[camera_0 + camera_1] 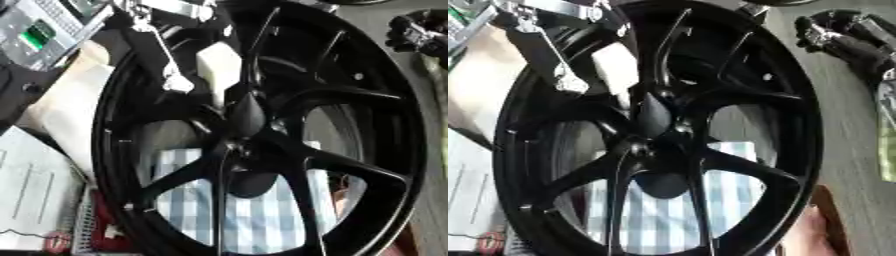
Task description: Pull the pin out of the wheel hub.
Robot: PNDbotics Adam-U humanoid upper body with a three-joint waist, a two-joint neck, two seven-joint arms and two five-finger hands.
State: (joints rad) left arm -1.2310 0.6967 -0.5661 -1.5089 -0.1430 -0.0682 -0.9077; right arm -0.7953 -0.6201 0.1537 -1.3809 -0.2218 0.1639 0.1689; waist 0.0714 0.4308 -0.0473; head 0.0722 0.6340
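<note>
While the black spoked wheel [262, 135] lies flat, the left hand [188, 55] reaches its hub [245, 117]; grip unclear, perhaps holding something white.

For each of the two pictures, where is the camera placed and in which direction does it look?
Left eye view: in the robot's head, looking down at the black wheel; the left hand reaches in from the upper left, the right hand shows at the upper right.
Right eye view: same head, set slightly to the right; something pinkish shows at the bottom.
Both share the wheel and the checked cloth beneath.
</note>
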